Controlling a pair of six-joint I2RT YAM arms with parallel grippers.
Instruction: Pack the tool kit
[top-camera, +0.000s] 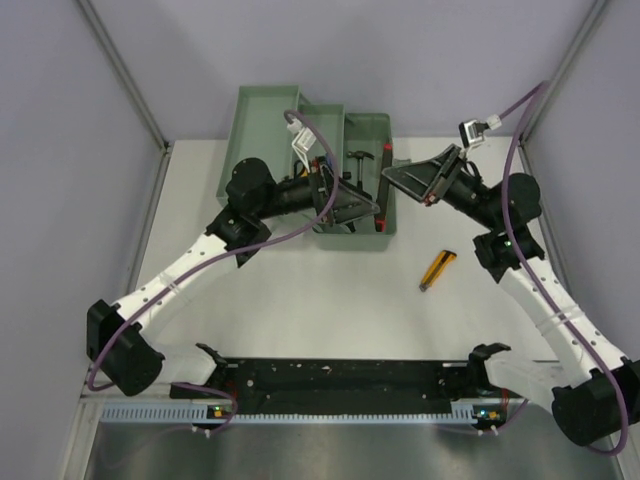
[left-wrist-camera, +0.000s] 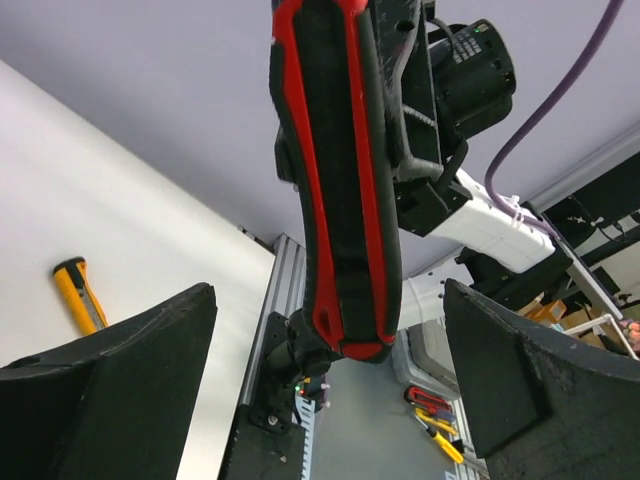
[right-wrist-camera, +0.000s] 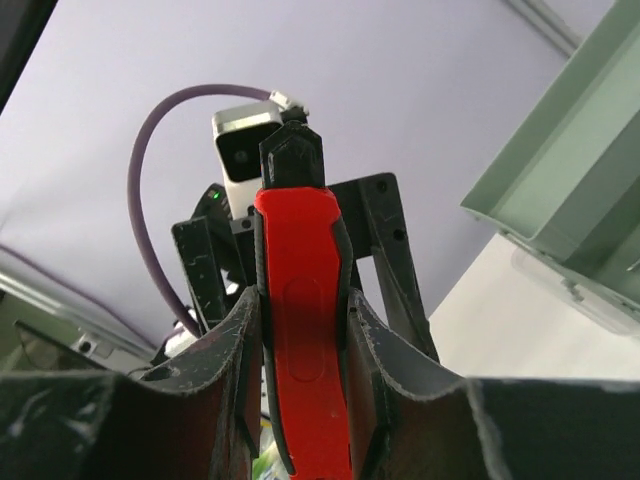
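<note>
My right pincer (right-wrist-camera: 302, 312) is clamped on the red cutter (right-wrist-camera: 295, 240). Its two fingers press the black and red handle from both sides, and the cutter lies level between them. My left pincer (left-wrist-camera: 328, 320) is wide apart. In the left wrist view the same red cutter shows in the gap between its two fingers (left-wrist-camera: 120, 380), and neither finger touches it.

From above, both my arms reach to the grey-green toolbox (top-camera: 262, 125), which stands open at the far side of the white table (top-camera: 320, 315) with its trays folded out. My left pincer is at the right end of the box and my right pincer is there too. I cannot tell how high the cutter is above the box.

The yellow cutter (top-camera: 437, 270) lies flat on the table, in front of the box and to its right, apart from both pincers.
</note>
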